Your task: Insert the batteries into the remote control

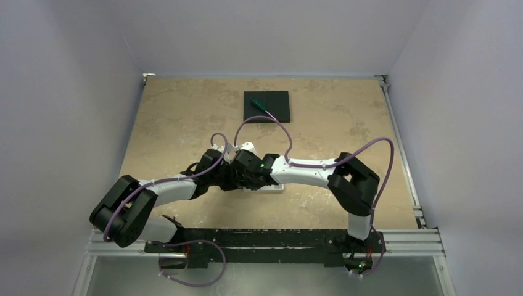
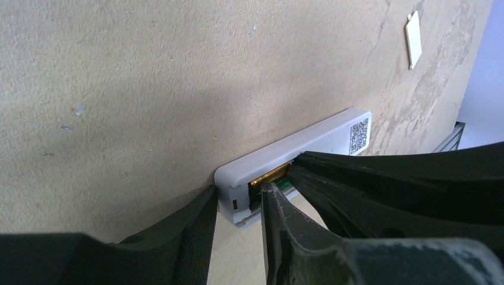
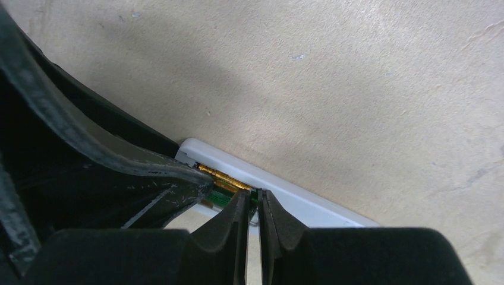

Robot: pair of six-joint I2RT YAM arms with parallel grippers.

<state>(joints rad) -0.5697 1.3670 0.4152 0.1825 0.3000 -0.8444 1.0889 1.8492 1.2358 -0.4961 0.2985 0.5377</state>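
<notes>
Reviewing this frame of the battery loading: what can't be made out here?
Right wrist: the right gripper is nearly closed; its own fingers hide whether it pinches anything.
Left wrist: the battery shows only as a gold sliver; the right gripper's fingers cover the compartment, so count and seating are unknown.
Top external: the remote control lies mostly hidden under the right arm; its buttons are unseen.

Remote control (image 2: 309, 139): slim white bar lying flat, back side up, with a QR sticker (image 2: 359, 135) at one end and the battery bay open at the other. It sits on the near side of the black pad (image 1: 266, 106), well apart from it. One goldish battery (image 2: 270, 174) lies lengthwise in the bay. A second battery can't be made out.
</notes>
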